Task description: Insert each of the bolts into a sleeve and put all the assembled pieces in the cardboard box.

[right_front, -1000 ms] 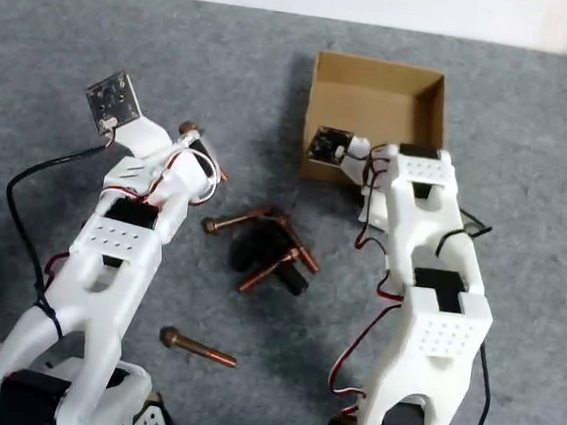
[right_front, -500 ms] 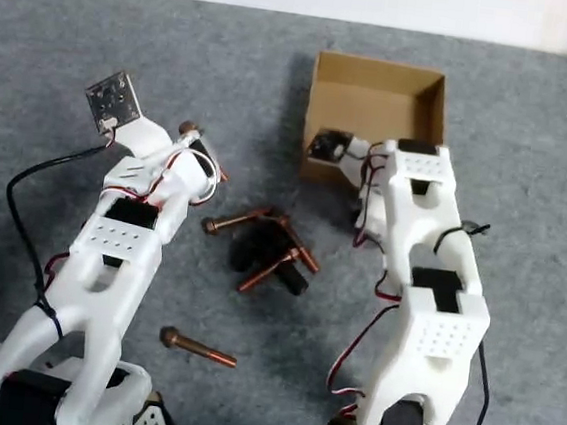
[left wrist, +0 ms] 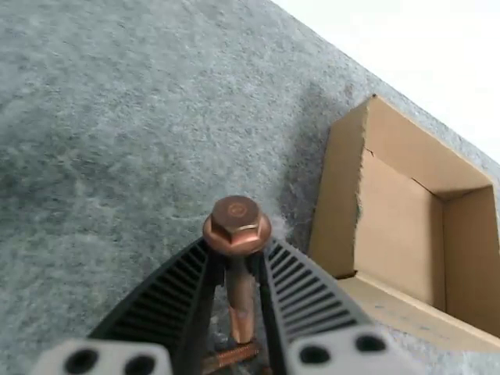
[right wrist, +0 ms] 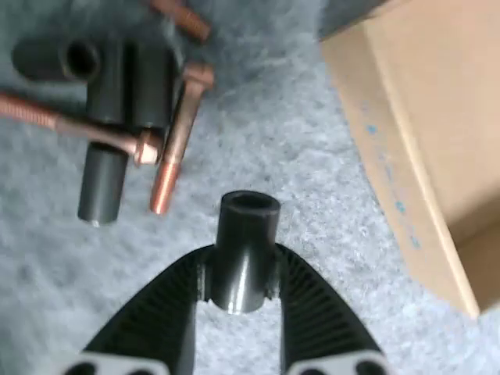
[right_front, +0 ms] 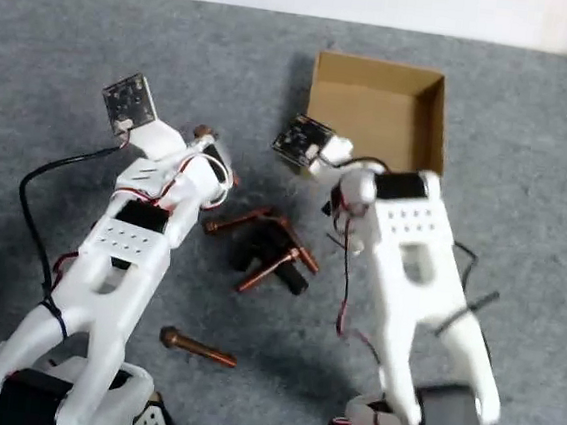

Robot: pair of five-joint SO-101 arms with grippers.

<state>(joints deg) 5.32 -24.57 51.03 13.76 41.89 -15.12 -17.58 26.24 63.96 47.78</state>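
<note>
Just left of the cardboard box [left wrist: 398, 219], left pincer [left wrist: 237, 254] clamps a copper bolt [left wrist: 237, 226] and right pincer [right wrist: 242, 259] clamps a black sleeve [right wrist: 248, 223]. Misaligned axes could jam insertion or knock either piece loose.

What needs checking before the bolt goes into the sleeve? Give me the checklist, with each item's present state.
1. Bolt gripped by left gripper: ok.
2. Sleeve gripped by right gripper, bore open at its free end: ok.
3. Bolt's shank free to enter: ok; the head sticks out on one side of the fingers and the shank's tip on the other.
4. Bolt and sleeve lined up: not ok; they are held apart.
5. Cardboard box free to receive pieces: ok.
</note>
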